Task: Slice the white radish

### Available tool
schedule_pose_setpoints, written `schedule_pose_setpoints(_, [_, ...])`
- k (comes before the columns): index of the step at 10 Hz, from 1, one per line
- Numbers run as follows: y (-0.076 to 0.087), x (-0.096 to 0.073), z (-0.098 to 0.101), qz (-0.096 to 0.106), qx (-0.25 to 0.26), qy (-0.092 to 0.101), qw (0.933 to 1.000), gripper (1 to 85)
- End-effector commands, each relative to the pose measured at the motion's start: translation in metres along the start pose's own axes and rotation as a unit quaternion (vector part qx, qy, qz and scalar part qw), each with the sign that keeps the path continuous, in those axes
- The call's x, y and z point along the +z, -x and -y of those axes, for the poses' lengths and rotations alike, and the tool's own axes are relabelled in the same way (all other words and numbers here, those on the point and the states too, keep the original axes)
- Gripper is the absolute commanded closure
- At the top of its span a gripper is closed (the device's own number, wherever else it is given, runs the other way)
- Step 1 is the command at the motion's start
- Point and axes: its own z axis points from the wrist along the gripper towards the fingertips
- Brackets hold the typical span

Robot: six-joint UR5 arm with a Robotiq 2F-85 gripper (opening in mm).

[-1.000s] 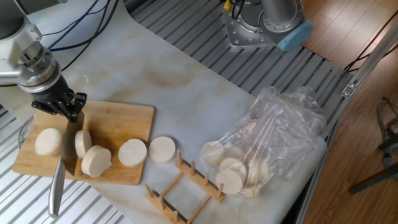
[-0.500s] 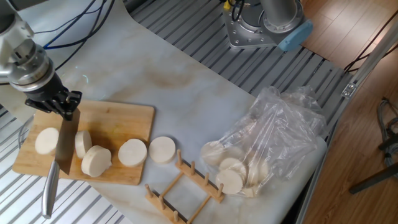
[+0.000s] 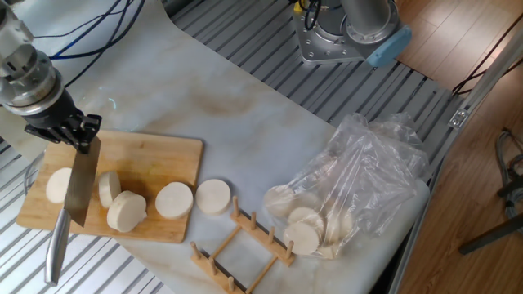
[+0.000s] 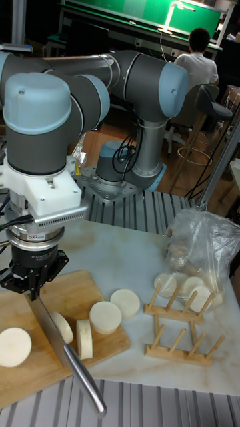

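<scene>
**Slicing stage: knife raised over the remaining radish stub**

Gripping a long knife [image 3: 72, 196] at one end, the gripper [image 3: 64, 131] has its fingers closed on the tool; in both views the blade runs down and toward the front edge of the table, with the metal handle [image 4: 85, 384] hanging past the cutting board [image 3: 159, 155]. The blade appears lifted clear of the wood, though contact at its lower edge cannot be ruled out. Just beside the blade, at the board's left end, lies the white radish [image 3: 57, 184], now a short stub with a flat cut face. On the blade's other side three cut discs [image 3: 127, 210] lean or lie on the board, and one more disc [image 3: 213, 196] rests on the tabletop [image 3: 245, 114] next to a wooden rack [image 3: 241, 241]. Farther right, a clear plastic bag [image 3: 359, 180] holds other pale slices.

Handling judgement: the radish looks firm, dense and fairly heavy for its bulk, with a smooth, probably moist skin and wet cut face, so likely slippery. Being round, it may roll or skid under a sideways push; a straight downward cut suits it. If it is to be steadied or moved, the curved flanks near the rounded end offer the surest hold, away from the cut face.
</scene>
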Motion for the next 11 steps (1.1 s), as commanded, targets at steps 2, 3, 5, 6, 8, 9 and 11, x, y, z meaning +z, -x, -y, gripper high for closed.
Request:
schedule_pose_setpoints(2, [0.000, 0.008, 0.003, 0.011, 0.005, -0.006, 0.9999, 84.3])
schedule_pose_setpoints(3, [0.002, 0.005, 0.003, 0.012, 0.003, -0.007, 0.9999, 84.3])
schedule_pose_setpoints(5, [0.002, 0.012, 0.000, 0.022, 0.004, -0.003, 0.9998, 84.3])
schedule_pose_setpoints(6, [0.001, 0.013, -0.001, 0.022, 0.005, -0.004, 0.9997, 84.3])
schedule_pose_setpoints(8, [-0.019, 0.020, -0.003, -0.003, 0.009, -0.009, 0.9999, 84.3])
schedule_pose_setpoints(9, [-0.027, 0.021, -0.004, -0.008, 0.009, -0.012, 0.9999, 84.0])
schedule_pose_setpoints(11, [-0.031, 0.020, -0.005, 0.003, 0.006, -0.016, 0.9999, 84.0])
